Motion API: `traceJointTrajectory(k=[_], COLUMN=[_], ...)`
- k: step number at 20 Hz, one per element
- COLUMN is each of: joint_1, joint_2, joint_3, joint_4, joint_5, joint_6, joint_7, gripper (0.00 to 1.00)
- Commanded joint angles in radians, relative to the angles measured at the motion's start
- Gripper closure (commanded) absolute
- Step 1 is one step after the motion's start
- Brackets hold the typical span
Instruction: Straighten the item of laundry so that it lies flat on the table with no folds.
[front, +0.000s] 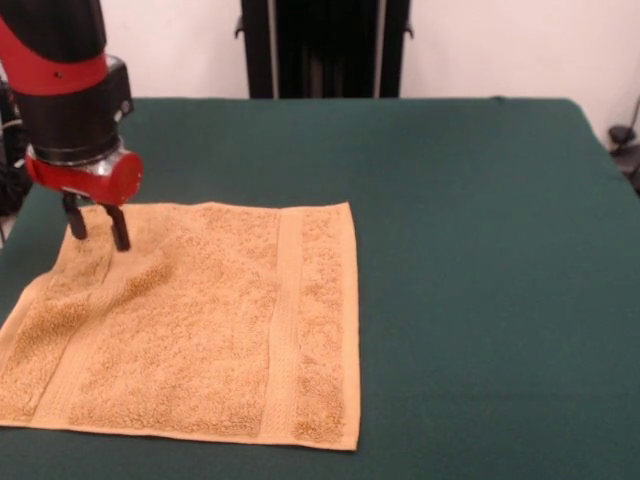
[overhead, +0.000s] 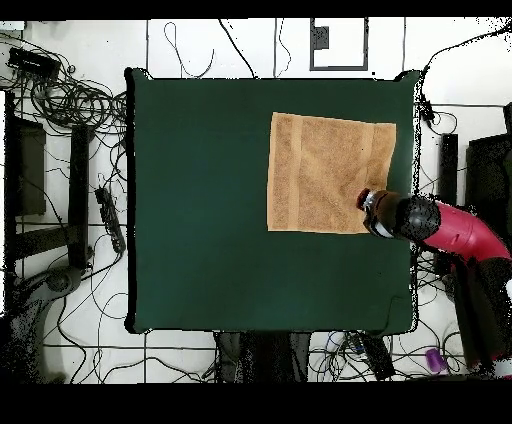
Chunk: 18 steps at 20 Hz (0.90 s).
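Nearest the front camera, the towel (front: 190, 320) lies almost flat at the desk's (front: 470, 250) seven o'clock. Final smoothing looks in hand: the gripper (front: 97, 226), fingers fully apart and empty, is just over the rumpled ten o'clock corner, which wants drawing outward. Overhead shows that ripple beside the arm (overhead: 440, 228).

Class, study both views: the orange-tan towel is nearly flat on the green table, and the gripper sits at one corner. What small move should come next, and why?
Probably a short outward pull of that corner. The small square orange-tan terry towel lies mostly flat on the dark green cloth-covered table, but a soft ridge remains just beside the red and black arm's gripper, whose fingers appear open over that corner.
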Motion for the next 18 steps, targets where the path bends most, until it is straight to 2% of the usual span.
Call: traceJointTrajectory(k=[1,6,18], joint_1=[0.012,0.011,0.009], joint_2=[-0.070,-0.103,-0.047], joint_3=[0.035,0.036,0.037], joint_4=[0.095,0.137,0.197], joint_5=[0.010,0.005,0.004], joint_6=[0.140,0.132,0.000], joint_7=[-0.092,-0.071,0.028], gripper=[0.00,0.00,0.00])
